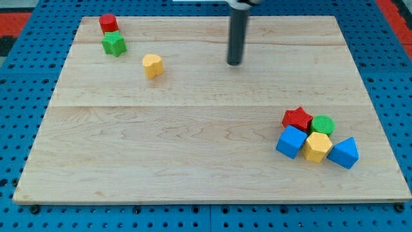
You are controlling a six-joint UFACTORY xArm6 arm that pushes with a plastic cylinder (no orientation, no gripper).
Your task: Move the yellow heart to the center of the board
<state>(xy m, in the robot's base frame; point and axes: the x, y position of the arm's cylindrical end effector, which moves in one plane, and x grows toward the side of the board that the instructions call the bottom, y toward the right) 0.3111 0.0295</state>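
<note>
The yellow heart (152,66) lies on the wooden board (193,129) toward the view's upper left. My tip (234,63) is the lower end of a dark rod that comes down from the view's top. It stands well to the right of the heart, at about the same height in the view, and touches no block.
A red block (108,24) and a green star (114,44) sit at the upper left corner. At the lower right is a tight cluster: a red star (297,118), a green round block (323,124), a blue cube (291,142), a yellow hexagon (317,147) and a blue triangle (344,153).
</note>
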